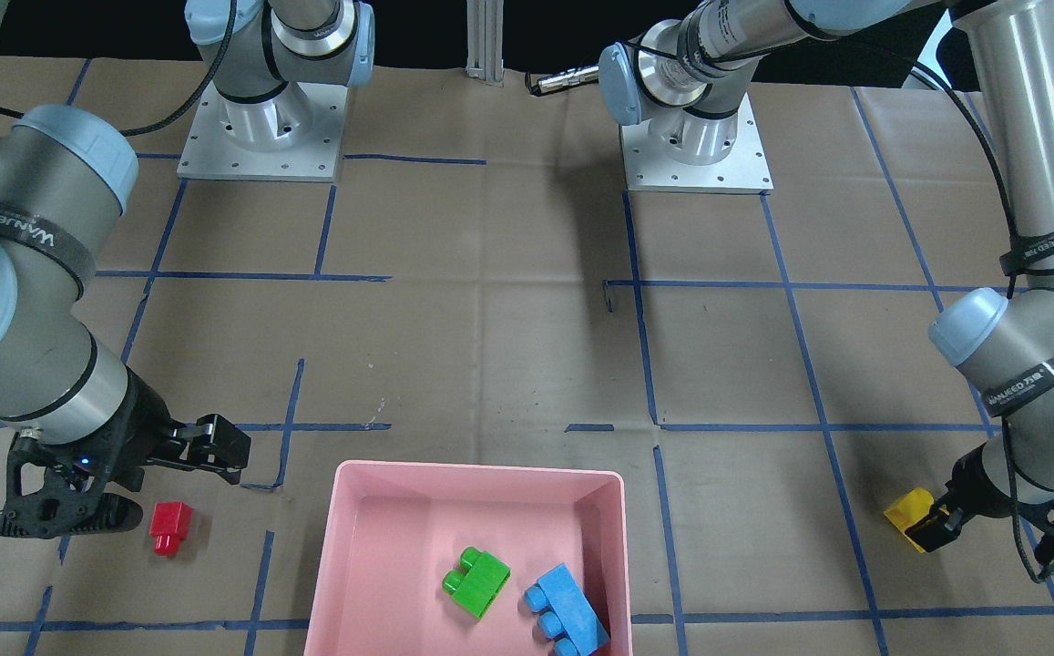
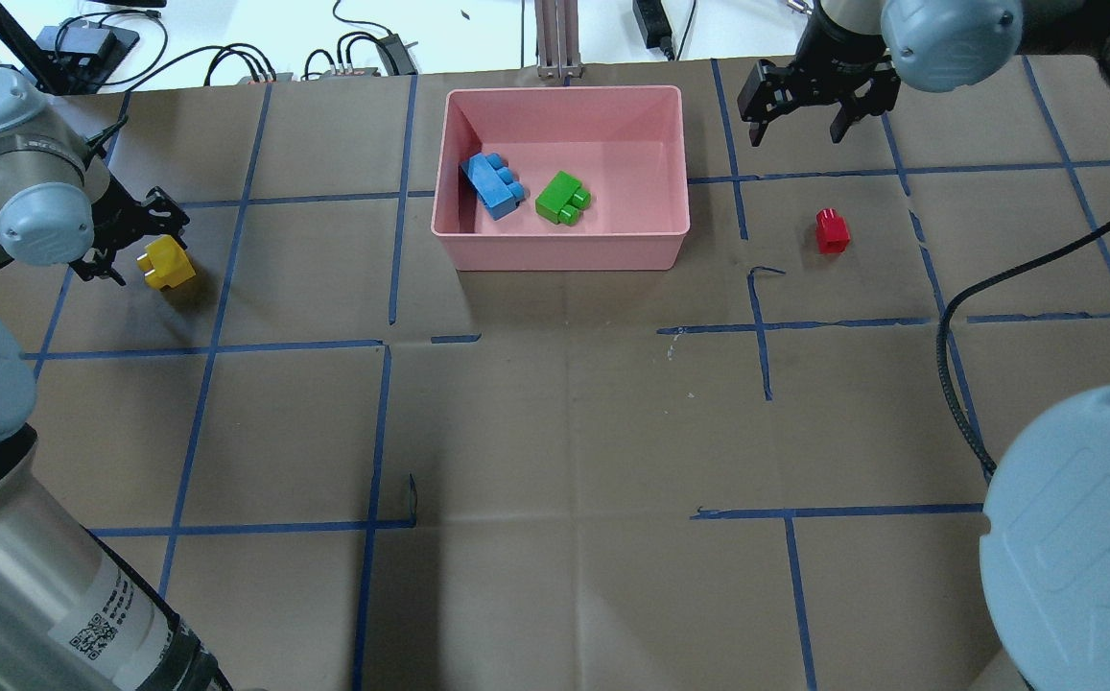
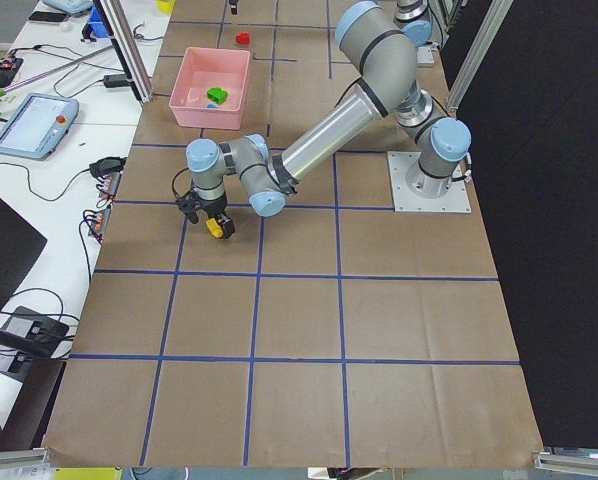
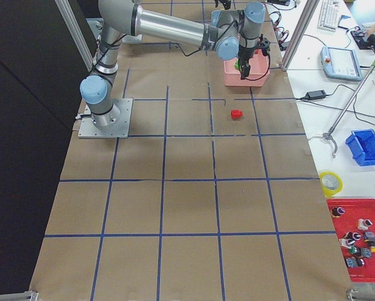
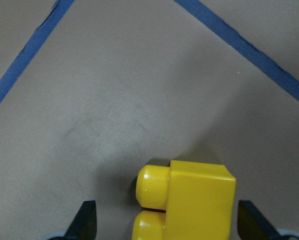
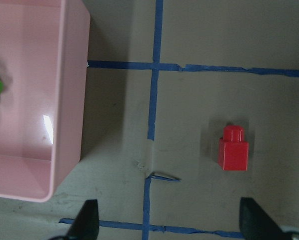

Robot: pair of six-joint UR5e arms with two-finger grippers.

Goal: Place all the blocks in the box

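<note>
The pink box [image 2: 564, 259] stands at the table's far middle and holds the green block [image 2: 562, 199] and the light-blue block [image 2: 494, 185]; both also show in the front view, green [image 1: 476, 581] and blue [image 1: 567, 610]. The yellow block [image 2: 168, 262] lies on the table at the left. My left gripper [image 2: 144, 245] is open with its fingers on either side of it, as the left wrist view [image 5: 189, 200] shows. The red block [image 2: 832, 231] lies right of the box. My right gripper [image 2: 794, 101] is open and empty, raised beyond the red block [image 6: 233, 148].
Brown paper with a blue tape grid [image 2: 387, 422] covers the table. The two arm bases [image 1: 262, 137] [image 1: 695, 141] stand at the robot's side. Cables and power strips [image 2: 343, 58] lie beyond the far edge. The box's wall [image 6: 64, 100] is left of the red block in the right wrist view.
</note>
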